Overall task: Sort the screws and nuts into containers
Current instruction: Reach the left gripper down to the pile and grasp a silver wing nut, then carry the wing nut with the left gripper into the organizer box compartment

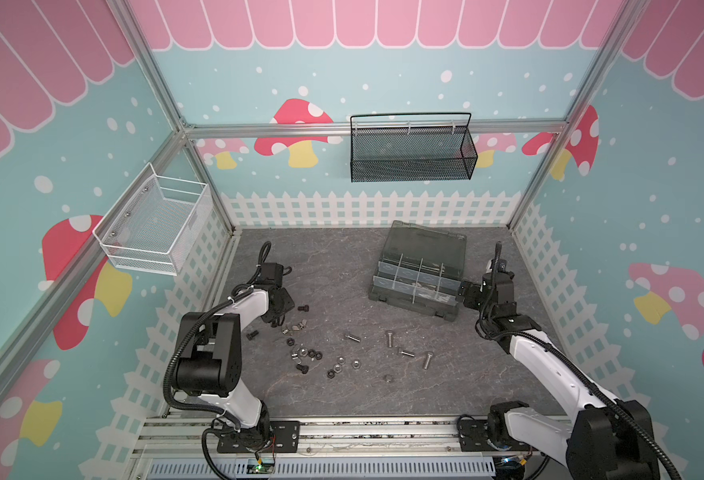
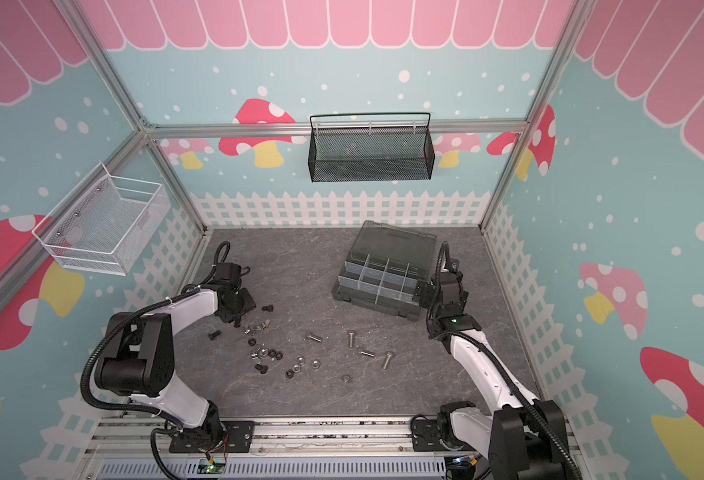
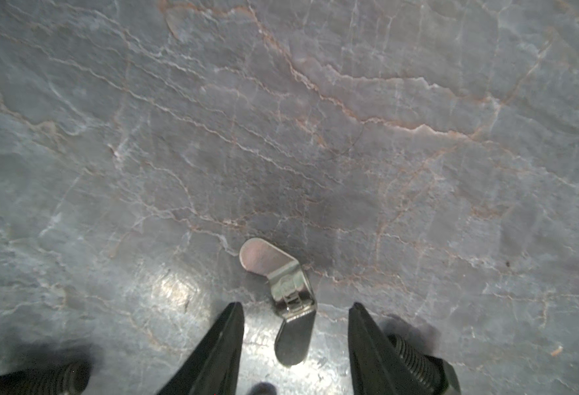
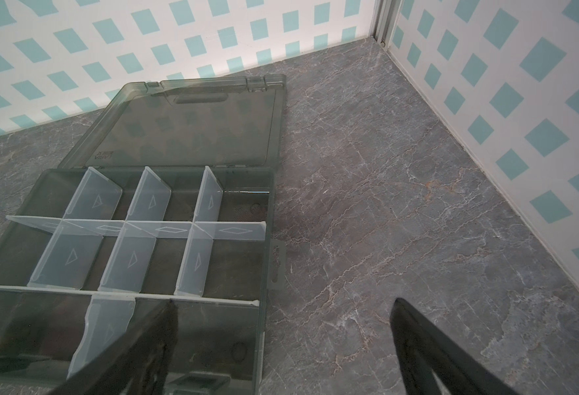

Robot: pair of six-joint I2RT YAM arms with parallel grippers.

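Jaws of left gripper [image 3: 294, 306] apart, straddling a silver wing nut [image 3: 281, 284] lying on the surface [image 3: 349, 136]; there's a gap on each side and no contact. Black screw [image 3: 414, 359] sits just outside one finger, with bare slab beyond the nut. In both top views the other nuts [image 1: 356, 364] and screws [image 1: 389, 338] lie loose across the front-middle of the surface. Black ones bunch toward the left arm [image 1: 242, 301], long silver ones lie toward centre-right, all well off the edges. Containers [image 1: 408, 276] are the divided compartments of the organizer box [image 1: 412, 305], which sits rear-right, skewed to the walls. Its lid [image 1: 427, 243] is hinged open toward the back wall; contents not readable. Open strip of surface between box and scatter. Right gripper [image 4: 283, 302] jaws wide apart, one finger over the box's end compartment, the other over bare surface; free room from box to the side wall. Left arm: elbow folded high, wrist pitched down. Right arm [image 1: 549, 357]: stretched forward, wrist turned in toward the box.
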